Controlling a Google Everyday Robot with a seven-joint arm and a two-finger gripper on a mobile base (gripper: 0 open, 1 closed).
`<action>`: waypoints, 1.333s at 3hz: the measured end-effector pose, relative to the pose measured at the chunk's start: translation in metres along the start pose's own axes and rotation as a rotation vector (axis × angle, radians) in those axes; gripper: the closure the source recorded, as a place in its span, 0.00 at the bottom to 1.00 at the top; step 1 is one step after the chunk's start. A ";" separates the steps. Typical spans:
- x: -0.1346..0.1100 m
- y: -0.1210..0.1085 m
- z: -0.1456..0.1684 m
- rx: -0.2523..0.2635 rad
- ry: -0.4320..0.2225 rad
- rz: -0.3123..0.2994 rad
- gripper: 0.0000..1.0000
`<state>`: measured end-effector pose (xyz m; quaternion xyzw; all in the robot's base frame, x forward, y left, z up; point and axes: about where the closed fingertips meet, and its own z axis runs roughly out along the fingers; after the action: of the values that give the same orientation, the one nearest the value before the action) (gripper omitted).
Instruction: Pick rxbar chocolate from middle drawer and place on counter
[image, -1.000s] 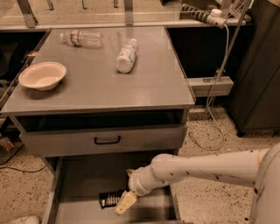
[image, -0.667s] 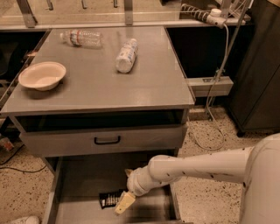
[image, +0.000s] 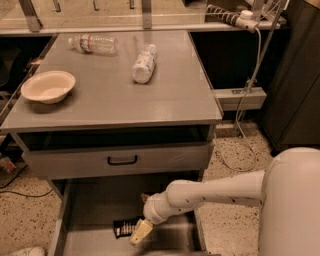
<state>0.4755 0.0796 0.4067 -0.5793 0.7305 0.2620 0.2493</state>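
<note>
Gripper (image: 141, 231) first: it hangs low inside the open middle drawer (image: 92, 207), its tan tip pointing down and to my left, and from this angle I cannot tell whether it is spread or pressed together. Its tip lies right at the right-hand end of the rxbar chocolate (image: 125, 228) — the black wrapper lies flat on the drawer floor, near the front of what I can see, and I cannot tell whether the two actually touch. Behind the gripper the white arm (image: 215, 192) reaches in from the right, crossing over the drawer's right side. Above the open drawer sits a shut drawer front (image: 70, 162) with a black handle (image: 122, 160). Over that is the counter (image: 115, 100). On its near left stands a pale bowl (image: 48, 86), upright. Farther back, towards the middle, a white-labelled bottle (image: 144, 63) lies on its side, and in the far left corner a clear bottle (image: 93, 43) with a red band lies on its side too — well apart from the other one.
</note>
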 end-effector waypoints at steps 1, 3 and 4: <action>0.009 0.005 0.009 -0.009 -0.005 0.015 0.00; 0.016 0.009 0.034 -0.048 -0.046 0.036 0.00; 0.019 0.011 0.044 -0.071 -0.069 0.049 0.00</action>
<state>0.4636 0.0978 0.3623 -0.5604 0.7258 0.3134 0.2469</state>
